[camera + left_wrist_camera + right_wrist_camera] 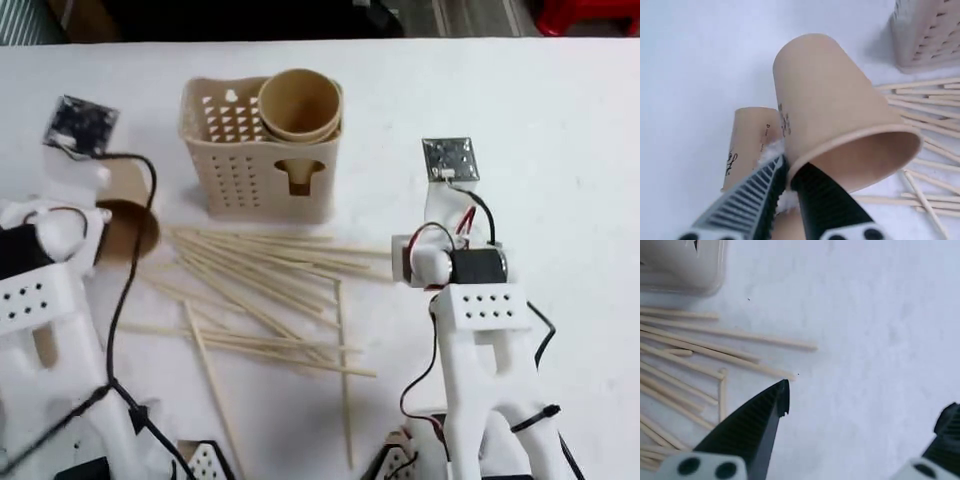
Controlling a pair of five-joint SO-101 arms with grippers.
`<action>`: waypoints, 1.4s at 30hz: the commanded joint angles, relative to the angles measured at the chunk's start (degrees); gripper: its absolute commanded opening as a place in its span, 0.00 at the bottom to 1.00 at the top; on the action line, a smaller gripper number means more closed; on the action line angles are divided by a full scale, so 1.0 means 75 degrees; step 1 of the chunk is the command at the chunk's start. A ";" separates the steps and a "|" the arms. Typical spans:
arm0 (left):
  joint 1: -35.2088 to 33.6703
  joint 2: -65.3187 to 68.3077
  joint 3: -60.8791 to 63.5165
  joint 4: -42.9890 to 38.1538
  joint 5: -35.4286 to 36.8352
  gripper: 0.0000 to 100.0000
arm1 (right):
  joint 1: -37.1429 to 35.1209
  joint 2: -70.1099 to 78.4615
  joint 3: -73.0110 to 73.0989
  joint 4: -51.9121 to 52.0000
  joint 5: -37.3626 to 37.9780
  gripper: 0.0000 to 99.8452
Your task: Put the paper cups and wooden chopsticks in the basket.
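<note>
left claw [785, 176] pinching paper cup [835, 105] rim, right claw [867, 405] spread wide

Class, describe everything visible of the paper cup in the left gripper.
The tan paper cup is a smooth tapered shell with a rolled rim and small dark print on its side. It is tilted, mouth toward the wrist camera. The left gripper pinches its rim, black finger inside, grey ribbed finger outside. A second tan paper cup lies behind it.

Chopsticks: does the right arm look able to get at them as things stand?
Probably yes: the right gripper hangs open over bare table beside the nearest chopsticks, with nothing between them.
</note>
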State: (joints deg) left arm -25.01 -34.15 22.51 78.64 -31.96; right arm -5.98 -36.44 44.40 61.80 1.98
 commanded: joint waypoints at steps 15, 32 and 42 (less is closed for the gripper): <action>0.2514 0.0053 -0.5075 0.1782 0.1922 0.02 | 0.0041 0.0029 -0.0023 -0.0111 -0.0070 0.44; 0.5081 0.2432 -0.6189 0.0844 0.2778 0.02 | 0.0029 0.0029 0.0340 -0.0651 -0.0070 0.44; 0.5093 0.4636 -0.9084 0.2860 0.2790 0.02 | 0.0029 0.0029 0.0340 -0.0651 -0.0070 0.44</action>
State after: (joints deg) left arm 12.44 -3.30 -37.10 94.90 -11.47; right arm -5.98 -36.09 47.30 57.93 1.98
